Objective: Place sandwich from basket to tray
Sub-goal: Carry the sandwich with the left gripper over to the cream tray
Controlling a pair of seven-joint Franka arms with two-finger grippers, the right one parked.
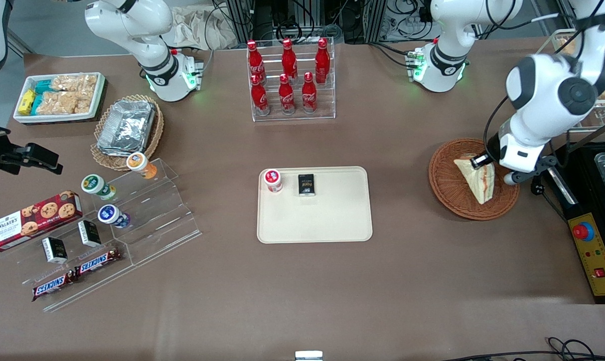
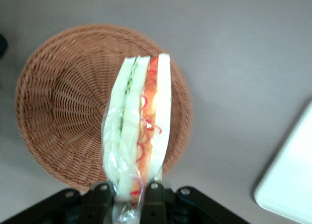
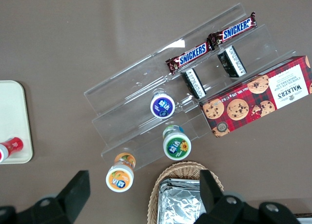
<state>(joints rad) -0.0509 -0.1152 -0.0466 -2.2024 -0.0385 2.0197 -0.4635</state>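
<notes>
one sandwich (image 2: 139, 131) clamped in gripper (image 2: 127, 191), above basket (image 2: 63, 102), tray (image 1: 327, 220) well apart

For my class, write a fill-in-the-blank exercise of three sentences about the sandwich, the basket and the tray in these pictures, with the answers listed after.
1. The gripper is shut on the wrapped ____.
2. The sandwich hangs above the round woven ____.
3. On the tray stand a red-lidded cup and a small ____ packet, and no sandwich yet.

Missing words: sandwich; basket; black
</notes>
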